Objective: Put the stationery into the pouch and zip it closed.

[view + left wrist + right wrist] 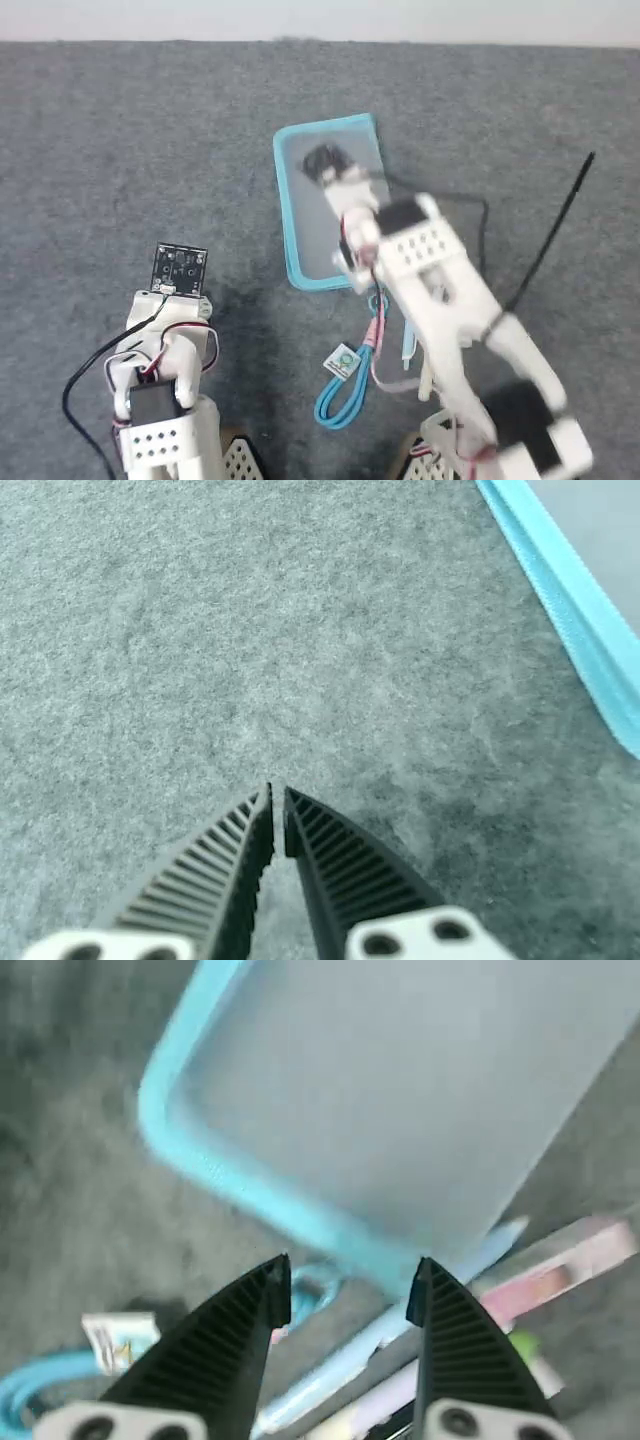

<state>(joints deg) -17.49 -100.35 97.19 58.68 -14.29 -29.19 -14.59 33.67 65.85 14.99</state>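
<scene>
Right claw (350, 1275) part open, nothing between its ribbed fingers; it hangs over the pouch (330, 200), which lies flat mid-desk, a translucent panel with light-blue trim. Left claw (279, 800) clenched tip to tip on nothing, low over bare grey desk (200, 630), with the pouch's blue edge off to one side and well apart from it. Stationery all outside the pouch: a looped blue cord (340, 400) with a small tag (341, 362), a pink pen (560, 1260) and a pale blue pen (400, 1335). They are bunched just beside the pouch's short edge nearest the arms, partly under the right arm in the high view. Whether the zip stands open cannot be made out. Judgement: loading step, task near its start, nothing packed and zipping some way off. Next move likely calls for the right claw to stay at the pouch and shift and turn it, a pen taken across its barrel being the simplest grasp after that. The left claw would probably have to cross over and pin or lift the pouch mouth, since a soft pouch may slide or fold when pushed. The cord loop looks apt to snag on the pens.
</scene>
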